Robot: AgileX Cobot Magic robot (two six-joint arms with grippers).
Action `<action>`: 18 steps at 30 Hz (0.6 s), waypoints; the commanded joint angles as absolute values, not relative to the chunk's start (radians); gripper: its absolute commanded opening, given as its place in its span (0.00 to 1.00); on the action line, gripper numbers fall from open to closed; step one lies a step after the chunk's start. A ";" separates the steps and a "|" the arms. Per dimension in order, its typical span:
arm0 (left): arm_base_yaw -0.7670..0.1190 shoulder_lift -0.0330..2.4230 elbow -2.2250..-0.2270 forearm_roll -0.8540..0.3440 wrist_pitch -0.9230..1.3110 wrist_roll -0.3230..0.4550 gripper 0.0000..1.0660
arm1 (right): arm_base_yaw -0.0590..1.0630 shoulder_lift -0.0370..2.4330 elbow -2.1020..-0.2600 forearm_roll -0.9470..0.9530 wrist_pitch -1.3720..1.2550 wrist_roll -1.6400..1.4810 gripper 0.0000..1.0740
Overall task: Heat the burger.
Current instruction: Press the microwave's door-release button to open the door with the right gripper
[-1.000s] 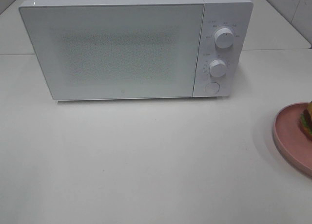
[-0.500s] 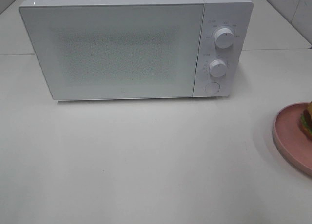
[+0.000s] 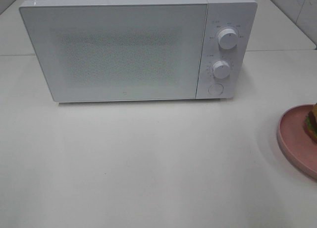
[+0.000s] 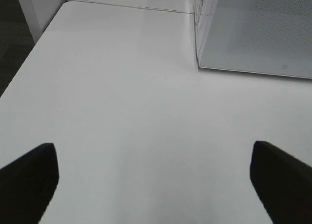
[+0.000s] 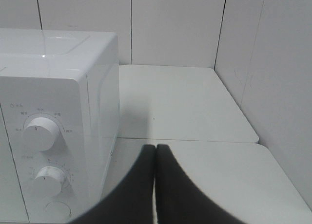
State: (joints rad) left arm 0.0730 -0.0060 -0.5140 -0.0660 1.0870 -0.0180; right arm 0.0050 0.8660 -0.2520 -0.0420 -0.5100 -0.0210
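The burger (image 3: 312,123) shows only as a sliver at the right edge of the high view, standing on a round pink plate (image 3: 292,139) that is cut off by the frame. A white microwave (image 3: 133,44) with its door shut stands at the back of the table. Neither arm appears in the high view. In the left wrist view my left gripper (image 4: 155,177) is open, its dark fingers (image 4: 29,177) wide apart over bare table, with the microwave's door (image 4: 258,29) ahead. In the right wrist view my right gripper (image 5: 155,151) is shut with nothing between its fingers, near the microwave's dials (image 5: 41,133).
The microwave has two round dials (image 3: 227,38) and a round button (image 3: 215,89) on its right panel. A white wall (image 5: 273,63) rises behind and to the right of the table. The table's left edge (image 4: 24,68) drops to a dark floor.
None in the high view; the microwave, plate and burger have not moved.
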 commanded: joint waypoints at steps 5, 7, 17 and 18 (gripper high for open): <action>0.070 -0.017 -0.515 -0.070 1.070 -0.020 0.94 | 0.002 1.043 -0.210 -0.046 -0.723 -0.027 0.00; 0.070 -0.017 -0.515 -0.070 1.070 -0.020 0.94 | 0.002 1.070 -0.205 -0.048 -0.752 -0.024 0.00; 0.070 -0.017 -0.515 -0.070 1.070 -0.020 0.94 | 0.021 1.259 -0.170 -0.190 -0.981 0.094 0.00; 0.070 -0.017 -0.515 -0.070 1.070 -0.020 0.94 | 0.037 1.274 -0.169 -0.189 -0.992 0.104 0.00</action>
